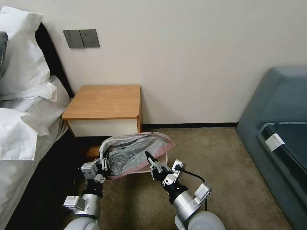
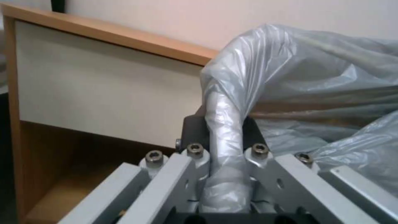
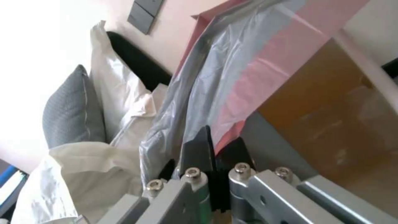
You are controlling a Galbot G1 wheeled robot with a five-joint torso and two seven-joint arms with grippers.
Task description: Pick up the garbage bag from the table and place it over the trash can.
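Observation:
The garbage bag (image 1: 134,151), grey wrinkly film with a pink rim, lies spread across the top of the trash can (image 1: 162,165) on the carpet in front of the table (image 1: 105,100). Only a cream strip of the can's rim and wall shows under the film. My left gripper (image 1: 104,161) is shut on a bunched fold at the bag's left edge (image 2: 224,124). At the near right edge, my right gripper (image 1: 149,157) is shut on the pink rim (image 3: 217,146). The can's wall (image 3: 327,124) stands just beside the right fingers.
A bed with white pillows (image 1: 22,95) lies at the left, close to my left arm. A blue-grey sofa (image 1: 278,127) stands at the right. Open brown carpet (image 1: 220,166) stretches between the can and the sofa. The wall with its sockets (image 1: 81,38) is behind the table.

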